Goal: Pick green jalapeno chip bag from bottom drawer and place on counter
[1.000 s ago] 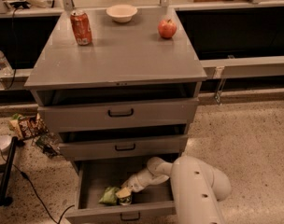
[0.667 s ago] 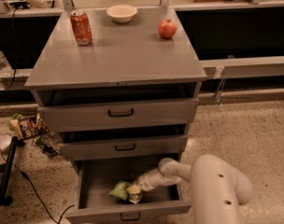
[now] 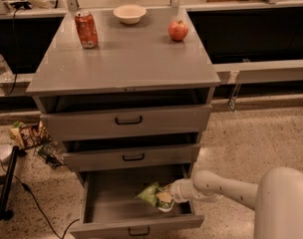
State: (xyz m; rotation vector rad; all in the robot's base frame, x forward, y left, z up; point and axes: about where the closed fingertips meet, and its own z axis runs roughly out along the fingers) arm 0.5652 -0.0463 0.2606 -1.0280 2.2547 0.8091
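Observation:
The green jalapeno chip bag (image 3: 151, 194) is crumpled and shiny, inside the open bottom drawer (image 3: 111, 208) toward its right side. My gripper (image 3: 165, 198) reaches into the drawer from the right on a white arm and is closed on the bag's right end. The bag seems lifted a little off the drawer floor. The counter (image 3: 126, 54) is the flat grey top of the cabinet, above the two shallower drawers, which stand slightly ajar.
On the counter stand a red soda can (image 3: 86, 29), a white bowl (image 3: 129, 13) and a red apple (image 3: 178, 31). Brown snack packets (image 3: 28, 134) and cables lie on the floor at the left. A black stand leg (image 3: 5, 183) is at far left.
My gripper and arm have moved to the right and slightly up inside the drawer, carrying the green bag with them from the drawer's middle toward its right side.

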